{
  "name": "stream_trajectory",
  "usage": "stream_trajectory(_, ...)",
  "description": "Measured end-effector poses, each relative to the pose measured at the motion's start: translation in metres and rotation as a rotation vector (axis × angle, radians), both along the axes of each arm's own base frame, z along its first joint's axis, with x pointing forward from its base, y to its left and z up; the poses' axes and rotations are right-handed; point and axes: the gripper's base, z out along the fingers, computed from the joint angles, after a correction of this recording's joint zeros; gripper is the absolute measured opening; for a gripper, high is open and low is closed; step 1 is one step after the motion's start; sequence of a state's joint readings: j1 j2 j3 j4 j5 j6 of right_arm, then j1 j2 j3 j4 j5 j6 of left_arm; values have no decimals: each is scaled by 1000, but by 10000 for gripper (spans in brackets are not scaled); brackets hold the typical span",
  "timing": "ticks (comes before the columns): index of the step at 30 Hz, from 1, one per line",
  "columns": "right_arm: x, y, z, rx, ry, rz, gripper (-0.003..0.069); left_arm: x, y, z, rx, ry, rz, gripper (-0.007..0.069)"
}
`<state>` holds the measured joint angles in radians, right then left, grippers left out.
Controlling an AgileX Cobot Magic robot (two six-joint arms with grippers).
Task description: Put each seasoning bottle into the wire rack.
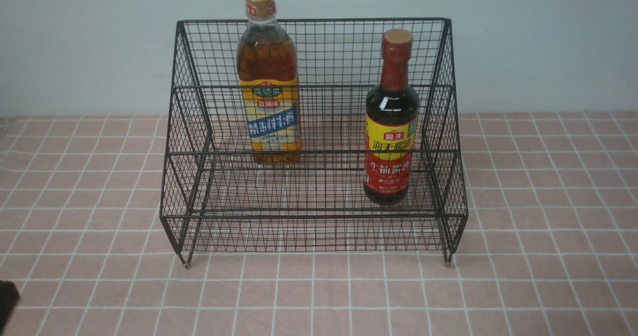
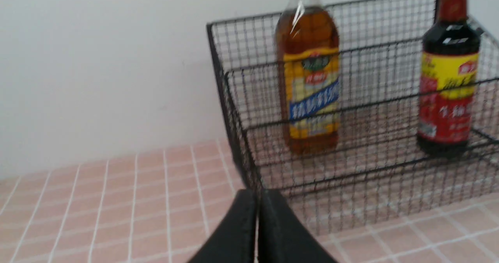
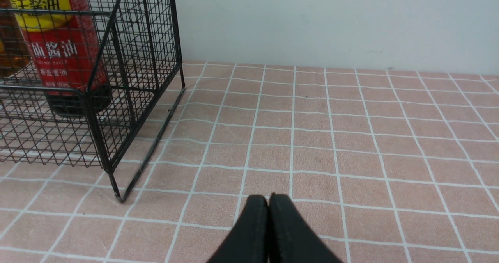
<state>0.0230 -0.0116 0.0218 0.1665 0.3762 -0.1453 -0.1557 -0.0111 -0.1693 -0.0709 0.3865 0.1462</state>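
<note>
- Since both bottles stand inside the rack (image 1: pixel 314 136), the placing looks finished; I judge this the closing step, with nothing left to carry.
- Amber bottle (image 1: pixel 269 77): upright on the upper, rear step, toward the rack's left side, which sits near the counter's back edge by the wall.
- Soy bottle (image 1: pixel 391 121): upright on the lower, front step, close to the rack's right side wall, well apart from the amber one.
- Left end effector (image 2: pixel 257 224): fingers pressed together, holding nothing, near the rack's front left corner over the counter (image 1: pixel 548 256). In the front view only a dark sliver at the lower left edge may be part of that arm.
- Right end effector (image 3: pixel 268 228): also closed and empty, over bare counter off the rack's right side; out of the front view.
- Next move, as I judge it: none on the bottles; at most, draw both arms away without brushing the wire.
- Writing: the soy label reads 海天 on yellow, with 生抽酱油 in white on red. The amber label has white Chinese characters on a blue band that seem to read 精制料酒; its smaller print is too fine to read. A red mark on its neck band is also illegible.
</note>
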Motion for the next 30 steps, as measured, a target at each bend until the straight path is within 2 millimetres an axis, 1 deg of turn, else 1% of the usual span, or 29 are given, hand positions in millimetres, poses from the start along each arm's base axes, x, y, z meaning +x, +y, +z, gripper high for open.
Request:
stream_trajectory(1, 0, 0, 0, 0, 0, 0, -13, 3, 1, -15, 7, 44, 37, -7)
stream_trajectory(2, 0, 0, 0, 0, 0, 0, -13, 3, 1, -15, 8, 44, 37, -7)
stream_trajectory(3, 0, 0, 0, 0, 0, 0, -13, 6, 3, -30, 13, 90, 73, -7)
stream_trajectory(6, 0, 0, 0, 0, 1, 0, -13, 8, 4, -50, 18, 148, 96, -7)
stream_trajectory(9, 0, 0, 0, 0, 2, 0, -13, 9, 4, -64, 23, 189, 98, -7)
stream_trajectory(30, 0, 0, 0, 0, 3, 0, -13, 9, 4, -64, 28, 189, 97, -7)
